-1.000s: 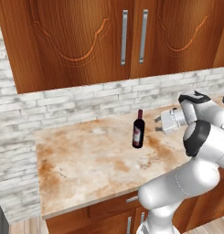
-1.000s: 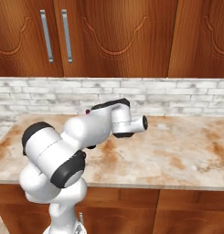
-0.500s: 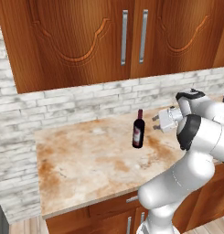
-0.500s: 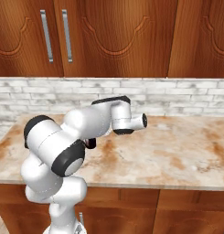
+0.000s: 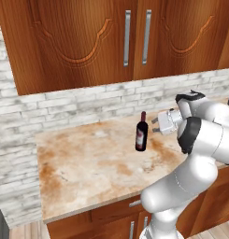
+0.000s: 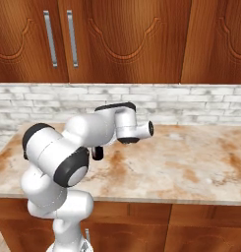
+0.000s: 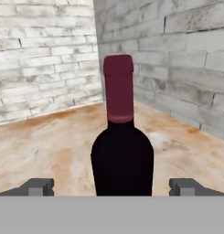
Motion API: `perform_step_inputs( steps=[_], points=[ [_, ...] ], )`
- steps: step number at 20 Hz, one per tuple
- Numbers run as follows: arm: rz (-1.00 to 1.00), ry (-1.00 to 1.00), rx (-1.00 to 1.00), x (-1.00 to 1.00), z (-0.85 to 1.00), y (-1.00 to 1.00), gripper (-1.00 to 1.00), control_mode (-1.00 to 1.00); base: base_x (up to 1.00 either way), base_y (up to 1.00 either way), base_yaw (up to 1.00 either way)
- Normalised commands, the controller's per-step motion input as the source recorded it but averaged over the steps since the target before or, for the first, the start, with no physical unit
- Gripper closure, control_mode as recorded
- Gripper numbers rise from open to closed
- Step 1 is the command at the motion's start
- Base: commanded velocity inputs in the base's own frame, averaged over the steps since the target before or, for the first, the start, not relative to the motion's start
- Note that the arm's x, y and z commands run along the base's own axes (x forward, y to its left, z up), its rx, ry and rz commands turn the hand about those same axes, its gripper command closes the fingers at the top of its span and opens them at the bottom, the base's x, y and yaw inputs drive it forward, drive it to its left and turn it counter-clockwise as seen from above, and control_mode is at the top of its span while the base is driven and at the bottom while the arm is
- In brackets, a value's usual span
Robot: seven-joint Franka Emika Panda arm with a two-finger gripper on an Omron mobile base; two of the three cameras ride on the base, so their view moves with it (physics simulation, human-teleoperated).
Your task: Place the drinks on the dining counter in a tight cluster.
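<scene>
A: The wine bottle (image 5: 141, 133) — where does it stand, and how does it look?

B: Upright on the marbled counter (image 5: 88, 163), the short one backed by the white brick wall (image 5: 64, 107), so not yet on the dining counter. Its body is dark, almost black, with a red neck and a pale label. In the hand view the wine bottle (image 7: 122, 137) is centred, its lower part cut off.

A: And the gripper (image 5: 155, 126)?

B: Just beside the bottle, on the side away from the counter's bare end, pointing level at it. The fingers (image 7: 38, 186) are spread wide on each side of the body, not touching it — nothing is held.

A: So which step?

B: I judge it the approach for the first pick. Next the hand should slide forward until the body sits between the fingers, then close and lift straight, because a tall bottle tips easily.
</scene>
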Motion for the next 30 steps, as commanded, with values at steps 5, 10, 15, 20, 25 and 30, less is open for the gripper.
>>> perform_step_inputs(
  steps=[5, 10, 15, 20, 25, 30],
  points=[
    [0.00, 0.00, 0.00, 0.00, 0.00, 0.18, -1.00, -1.00, 0.00, 0.00, 0.00],
    [0.00, 0.00, 0.00, 0.01, -0.01, 0.12, -1.00, -1.00, 0.00, 0.00, 0.00],
    [0.00, 0.00, 0.00, 0.01, -0.01, 0.12, -1.00, -1.00, 0.00, 0.00, 0.00],
    [-0.01, 0.01, 0.00, 0.10, 0.00, 0.02, -1.00, -1.00, 0.00, 0.00, 0.00],
    [-0.02, 0.00, 0.00, 0.13, -0.02, 0.00, -1.00, -1.00, 0.00, 0.00, 0.00],
    [-0.01, 0.00, 0.00, 0.04, -0.04, 0.00, -1.00, -1.00, 0.00, 0.00, 0.00]
  ],
)
